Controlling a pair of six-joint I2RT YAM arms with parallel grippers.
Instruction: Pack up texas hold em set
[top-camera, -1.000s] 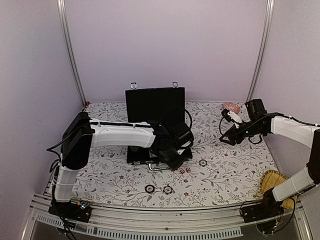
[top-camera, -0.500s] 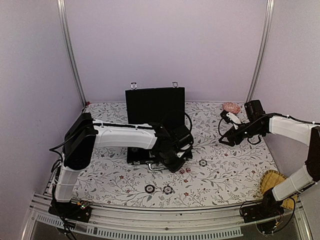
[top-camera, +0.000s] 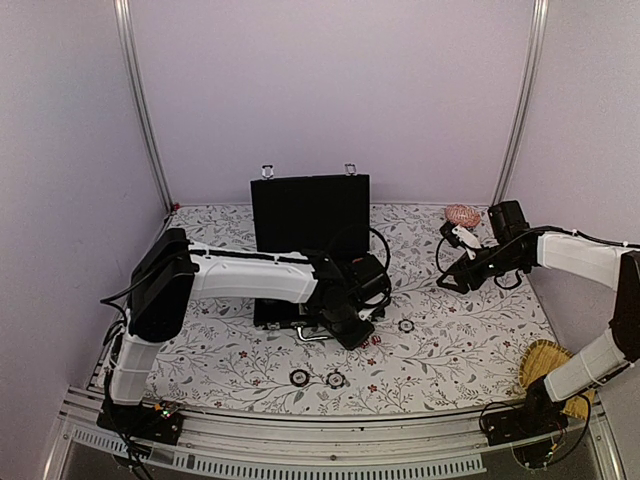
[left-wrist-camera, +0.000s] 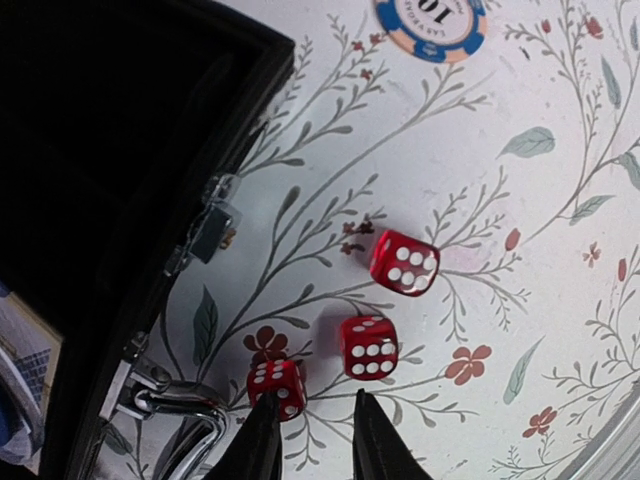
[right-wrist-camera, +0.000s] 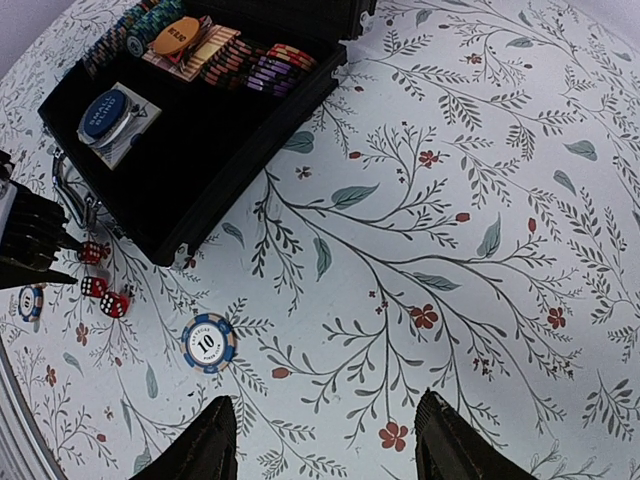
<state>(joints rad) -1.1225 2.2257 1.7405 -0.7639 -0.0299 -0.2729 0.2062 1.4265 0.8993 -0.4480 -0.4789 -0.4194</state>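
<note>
Just below three red dice (left-wrist-camera: 368, 346) at the left wrist view's bottom edge, the left gripper (left-wrist-camera: 314, 398) is narrowly parted and empty, while the right gripper (right-wrist-camera: 326, 400) gapes empty.

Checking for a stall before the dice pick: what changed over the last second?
The left pincer crept lower toward the dice and hangs just over them, slightly open, gripping nothing. Nothing taken or released. The right pincer, open, barely shifted. The case, dice and chips stayed put.
</note>
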